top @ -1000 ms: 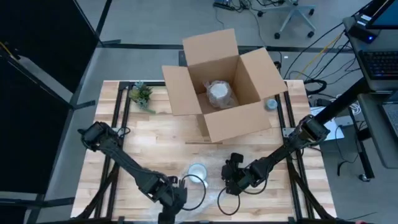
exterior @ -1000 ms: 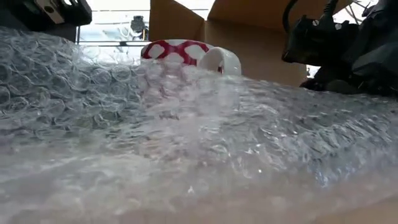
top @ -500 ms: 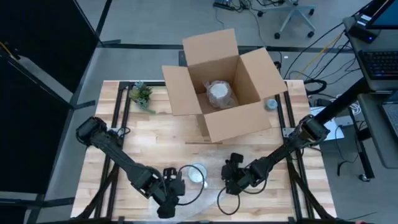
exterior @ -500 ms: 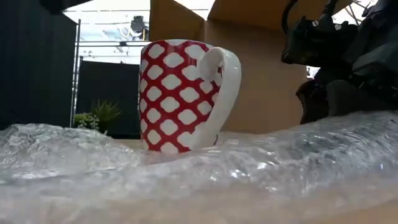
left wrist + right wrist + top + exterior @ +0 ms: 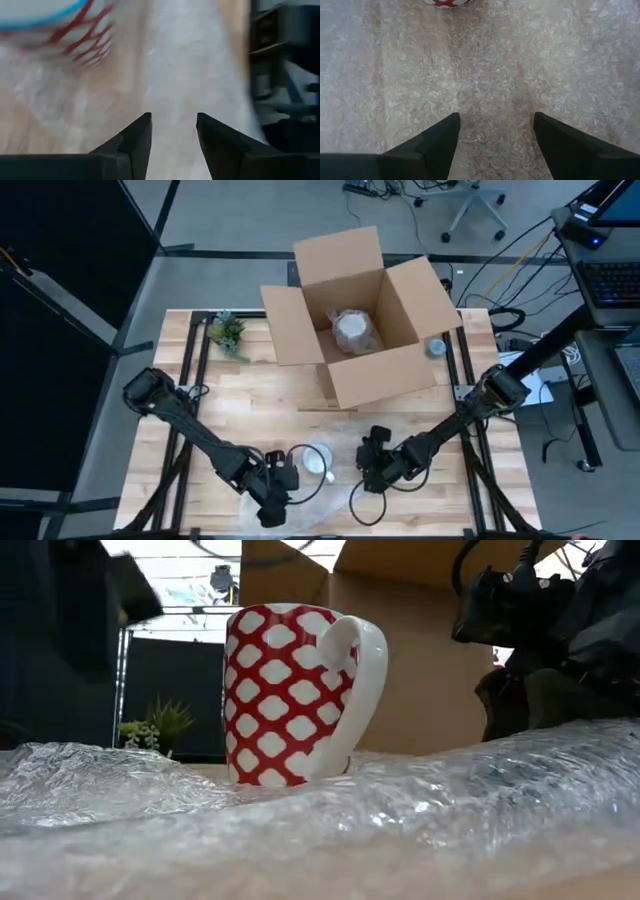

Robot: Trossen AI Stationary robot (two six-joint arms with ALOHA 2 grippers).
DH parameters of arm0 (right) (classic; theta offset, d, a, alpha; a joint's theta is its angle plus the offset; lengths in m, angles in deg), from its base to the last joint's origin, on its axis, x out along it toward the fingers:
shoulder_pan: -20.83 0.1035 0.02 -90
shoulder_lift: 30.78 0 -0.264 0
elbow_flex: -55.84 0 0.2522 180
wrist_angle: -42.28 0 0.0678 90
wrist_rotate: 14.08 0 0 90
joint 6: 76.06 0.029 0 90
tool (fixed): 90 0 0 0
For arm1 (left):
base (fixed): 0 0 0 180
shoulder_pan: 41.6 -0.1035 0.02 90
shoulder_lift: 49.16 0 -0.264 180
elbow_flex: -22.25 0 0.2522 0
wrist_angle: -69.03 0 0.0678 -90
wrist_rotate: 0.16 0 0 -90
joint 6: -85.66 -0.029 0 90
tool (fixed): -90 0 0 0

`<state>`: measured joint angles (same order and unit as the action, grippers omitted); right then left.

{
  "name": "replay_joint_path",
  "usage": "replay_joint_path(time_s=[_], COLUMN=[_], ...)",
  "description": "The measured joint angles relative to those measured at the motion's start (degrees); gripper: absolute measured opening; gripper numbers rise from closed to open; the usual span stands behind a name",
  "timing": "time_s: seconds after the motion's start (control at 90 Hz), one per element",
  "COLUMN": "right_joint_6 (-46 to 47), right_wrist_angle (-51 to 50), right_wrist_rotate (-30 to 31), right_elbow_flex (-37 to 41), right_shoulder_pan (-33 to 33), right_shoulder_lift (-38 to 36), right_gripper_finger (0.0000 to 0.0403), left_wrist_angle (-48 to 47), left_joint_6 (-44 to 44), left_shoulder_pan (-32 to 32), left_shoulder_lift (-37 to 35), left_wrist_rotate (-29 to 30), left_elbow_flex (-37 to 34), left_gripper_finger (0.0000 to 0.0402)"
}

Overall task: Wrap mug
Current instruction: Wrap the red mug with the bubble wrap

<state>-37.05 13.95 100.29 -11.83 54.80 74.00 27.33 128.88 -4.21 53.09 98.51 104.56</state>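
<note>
Nearest the low camera, a sheet of clear bubble wrap (image 5: 420,830) lies spread over the front of the pale wooden table (image 5: 250,405), laid out so it can be folded around the red-and-white lattice-patterned ceramic mug (image 5: 295,695), which stands upright on it between the arms. Just left of the mug, the left gripper (image 5: 173,131) hovers with fingers apart, holding nothing; the right gripper (image 5: 495,131), just right, is likewise spread and empty. Farther back stands an open cardboard box (image 5: 360,315), presumably awaiting the wrapped mug. No writing is legible.

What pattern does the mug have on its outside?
The mug is red with white rounded diamond shapes, and its handle is plain white. The low view shows it best.
</note>
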Motion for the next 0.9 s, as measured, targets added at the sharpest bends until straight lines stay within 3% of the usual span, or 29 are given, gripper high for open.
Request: replay_joint_path(time_s=[0.367,0.478,0.7,0.9], right_joint_6=[-0.71,-0.41,-1.79,-5.45], right_wrist_angle=[-0.31,-1.93,-8.36,-1.86], right_wrist_rotate=[-1.8,-5.61,-6.74,-6.71], right_elbow_flex=[0.02,0.11,0.09,1.03], right_shoulder_pan=[-0.41,-1.14,-0.99,-1.87], right_shoulder_lift=[-0.69,-4.07,-11.74,-8.02], right_gripper_finger=[0.0242,0.0242,0.0242,0.0242], left_wrist_angle=[3.84,5.37,5.97,13.18], left_joint_6=[1.49,1.51,2.84,2.99], left_shoulder_pan=[-0.02,-0.02,-0.08,0.27], left_shoulder_lift=[-0.07,-0.07,-0.02,0.0], left_wrist_rotate=[1.42,2.19,4.85,5.49], left_elbow_flex=[-3.83,-5.56,-7.5,-11.92], left_gripper_finger=[0.0143,0.0143,0.0143,0.0143])
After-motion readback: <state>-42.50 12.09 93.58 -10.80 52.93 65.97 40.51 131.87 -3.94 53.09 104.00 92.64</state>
